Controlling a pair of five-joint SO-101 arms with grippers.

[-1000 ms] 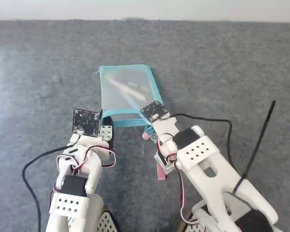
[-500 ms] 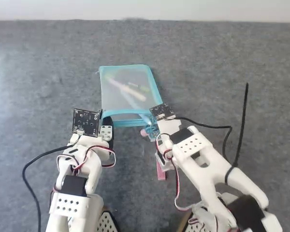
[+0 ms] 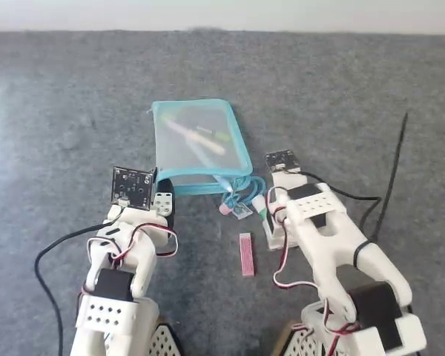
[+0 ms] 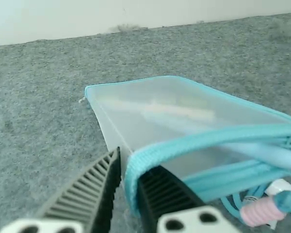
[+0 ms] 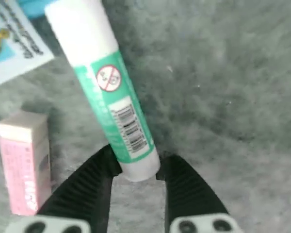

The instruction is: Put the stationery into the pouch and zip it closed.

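Right now the left gripper (image 4: 128, 180) is clamped tight on the near, teal-trimmed edge of the pouch (image 4: 184, 121), which lies flat on the grey mat (image 3: 341, 96) with pens (image 3: 200, 138) showing through its clear side. Over at the other arm, the right gripper (image 5: 138, 170) has its jaws pinched around the end of the glue stick (image 5: 111, 87). The stick lies on the mat just off the pouch's near corner, with the pink eraser (image 5: 24, 165) close beside it.

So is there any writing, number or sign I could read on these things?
On the glue stick: a round crossed-out sign and a barcode, digits too blurred to read.
On the blue-and-white card: dark print, too blurred to read.
On the pink eraser: faint print, unreadable.
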